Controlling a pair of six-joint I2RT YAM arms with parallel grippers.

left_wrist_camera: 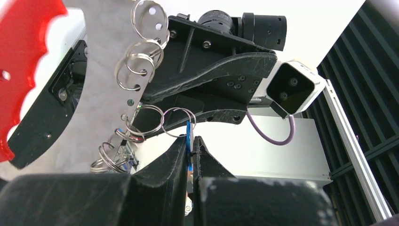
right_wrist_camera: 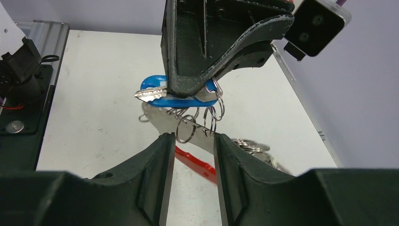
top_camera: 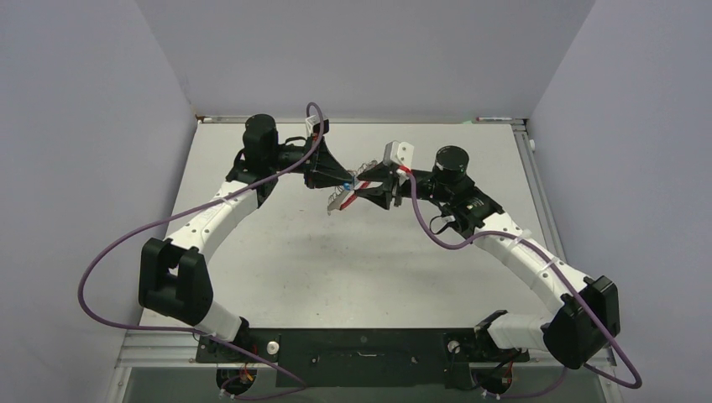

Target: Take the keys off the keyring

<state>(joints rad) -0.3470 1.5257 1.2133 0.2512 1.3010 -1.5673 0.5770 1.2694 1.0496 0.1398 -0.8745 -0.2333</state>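
Left wrist view: the red keyring is running off the top and left edges, so its full arc is not showing. The closed fingers of the left gripper are covering most of the blue-headed key, leaving only a thin blue edge exposed.

Right wrist view: the same fingers are hiding the key's middle. The near fingers of the right gripper are cutting off the red band below them. Whether those fingers are bearing on the band is not discernible.

Top view: the wire loops are appearing too small to count. Whether further keys are hanging among them is not resolving.
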